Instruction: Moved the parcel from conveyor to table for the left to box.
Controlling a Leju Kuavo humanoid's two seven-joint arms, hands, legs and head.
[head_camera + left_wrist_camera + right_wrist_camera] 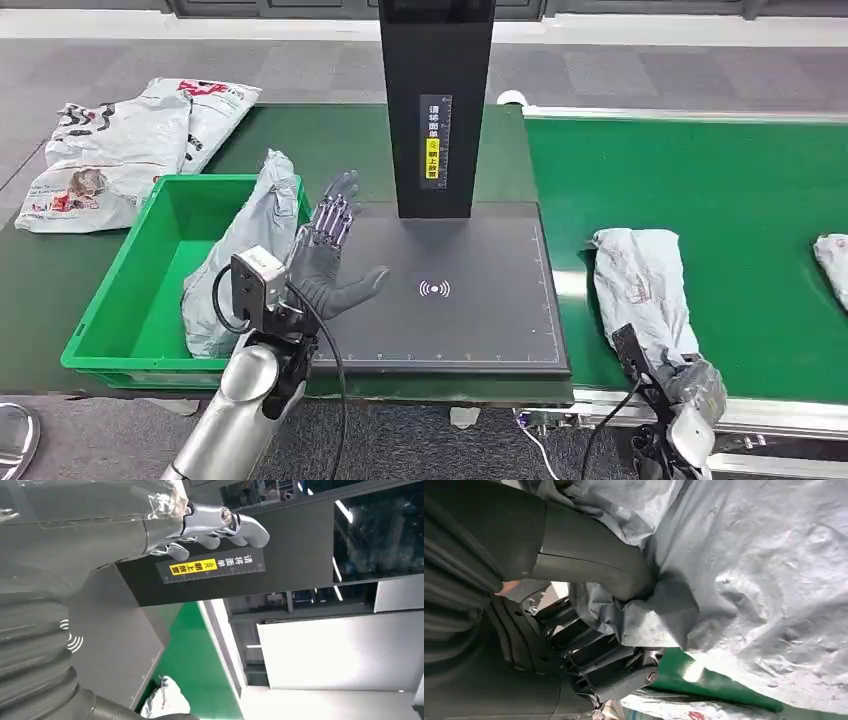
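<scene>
A grey plastic parcel lies on the green conveyor, near its front edge. My right hand grips the parcel's near end. In the right wrist view the thumb and the dark fingers pinch a fold of the parcel. My left hand is raised over the left edge of the black scanner pad, palm open and fingers spread, holding nothing. Its fingers stand in front of the scanner post. Beside it, a green bin holds another grey parcel.
A black scanner post rises at the back of the pad. More bagged parcels are piled at the back left of the table. A further parcel lies on the conveyor at the right edge.
</scene>
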